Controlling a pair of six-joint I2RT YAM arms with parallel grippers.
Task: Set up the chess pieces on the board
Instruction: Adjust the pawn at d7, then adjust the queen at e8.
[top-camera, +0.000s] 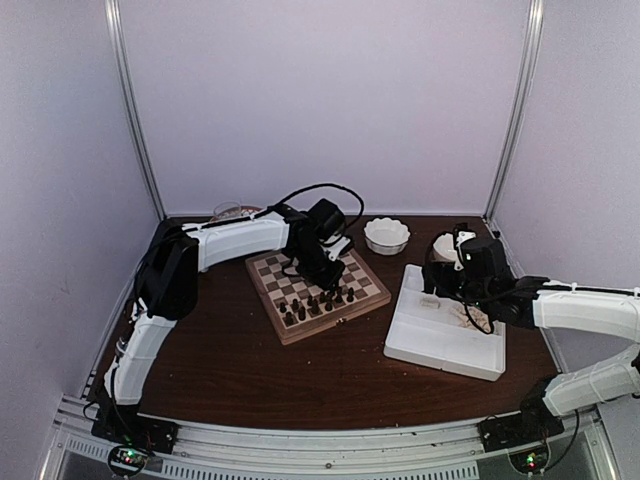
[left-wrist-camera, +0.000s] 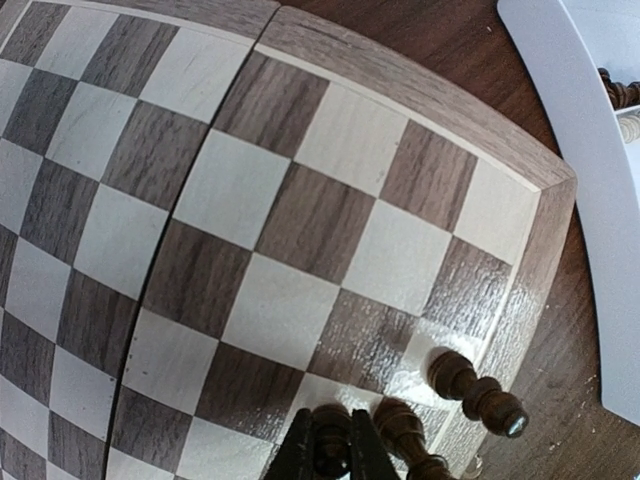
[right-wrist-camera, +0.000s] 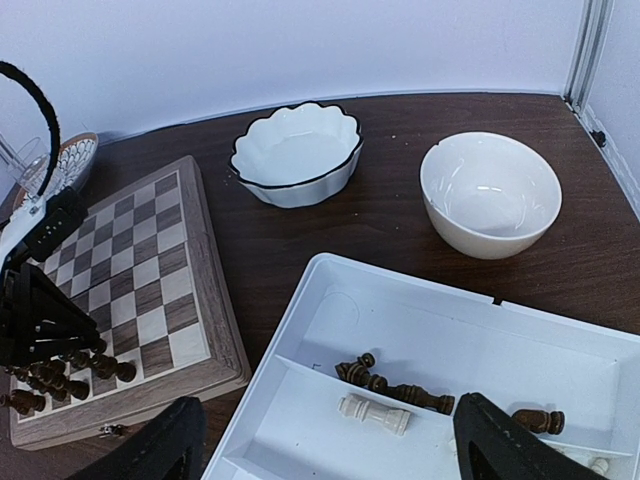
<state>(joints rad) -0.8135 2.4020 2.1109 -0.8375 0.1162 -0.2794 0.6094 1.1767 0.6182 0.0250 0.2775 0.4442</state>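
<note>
The board (top-camera: 272, 270) lies in the middle of the table, with dark chess pieces (top-camera: 316, 302) standing in rows along its near edge. My left gripper (left-wrist-camera: 332, 452) is low over the middle of the board's near side and is shut on a dark piece (left-wrist-camera: 333, 430). Two more dark pieces (left-wrist-camera: 478, 392) stand beside it on the edge squares. My right gripper (right-wrist-camera: 325, 450) hangs open above the white tray (right-wrist-camera: 480, 330), which holds dark pieces (right-wrist-camera: 395, 385) and a cream piece (right-wrist-camera: 375, 413) lying flat.
A scalloped white bowl (right-wrist-camera: 296, 155) and a plain white bowl (right-wrist-camera: 490, 195) stand behind the tray (top-camera: 440, 340). A patterned dish (right-wrist-camera: 70, 155) sits at the back left of the board. Purple walls close in the table on three sides.
</note>
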